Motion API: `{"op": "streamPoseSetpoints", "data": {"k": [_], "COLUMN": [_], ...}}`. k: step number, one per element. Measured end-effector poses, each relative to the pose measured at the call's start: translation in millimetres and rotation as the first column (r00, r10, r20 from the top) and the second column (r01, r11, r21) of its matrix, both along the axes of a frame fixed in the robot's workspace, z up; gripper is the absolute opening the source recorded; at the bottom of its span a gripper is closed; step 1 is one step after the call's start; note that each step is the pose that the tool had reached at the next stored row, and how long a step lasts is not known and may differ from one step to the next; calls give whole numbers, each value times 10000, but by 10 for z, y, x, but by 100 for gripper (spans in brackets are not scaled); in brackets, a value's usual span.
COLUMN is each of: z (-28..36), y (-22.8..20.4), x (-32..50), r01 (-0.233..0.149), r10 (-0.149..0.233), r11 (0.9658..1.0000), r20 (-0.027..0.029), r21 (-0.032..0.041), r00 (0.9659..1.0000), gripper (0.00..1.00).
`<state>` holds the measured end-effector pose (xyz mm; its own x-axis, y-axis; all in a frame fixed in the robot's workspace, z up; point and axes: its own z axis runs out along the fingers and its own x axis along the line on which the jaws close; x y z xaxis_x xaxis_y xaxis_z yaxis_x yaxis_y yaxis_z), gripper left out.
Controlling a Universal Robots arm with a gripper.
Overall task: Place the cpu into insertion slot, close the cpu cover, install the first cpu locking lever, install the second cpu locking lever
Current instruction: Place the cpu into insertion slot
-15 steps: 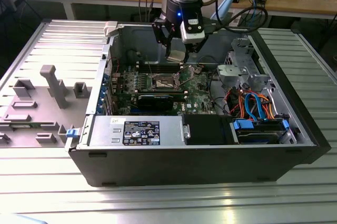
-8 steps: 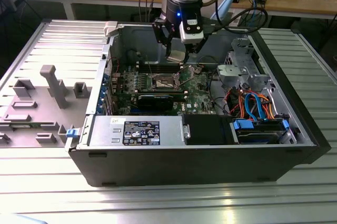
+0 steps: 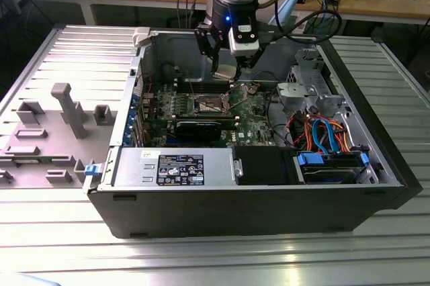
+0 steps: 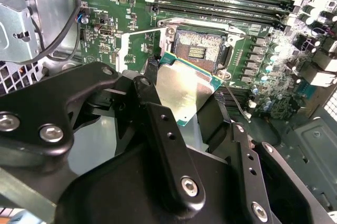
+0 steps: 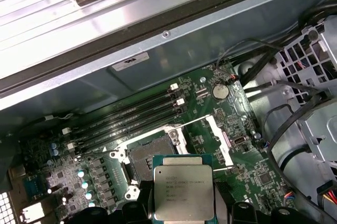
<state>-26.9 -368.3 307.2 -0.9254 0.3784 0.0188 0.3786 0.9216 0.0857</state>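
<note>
Chip (image 5: 183, 195) is clamped btwn gripper (image 3: 227, 71) fingers (image 4: 152, 103), held above the board near the bare socket (image 4: 197, 50); cover (image 5: 219, 141) is swung open.

The cpu (image 5: 183, 192) sat in the pincer (image 4: 185, 105), over the motherboard (image 5: 206, 91), just beside the insertion slot (image 5: 150, 155). The cpu cover (image 4: 138, 32) lay swung off to the slot's side; 4 memory slots (image 5: 126, 116) ran along its far side.
</note>
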Motion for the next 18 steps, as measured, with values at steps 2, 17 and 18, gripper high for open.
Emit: {"op": "streamPoseSetpoints", "data": {"k": [2, 17, 18], "z": [-1, -7, -8], "y": [0, 0, 0], "x": [0, 0, 0], "r01": [33, 349, 384], "r10": [-33, -349, -384], "r11": [10000, 9994, 9993], "r20": [0, 0, 0], "r21": [0, -6, -6], "r00": [10000, 9994, 9993], "gripper": [55, 55, 55]}}
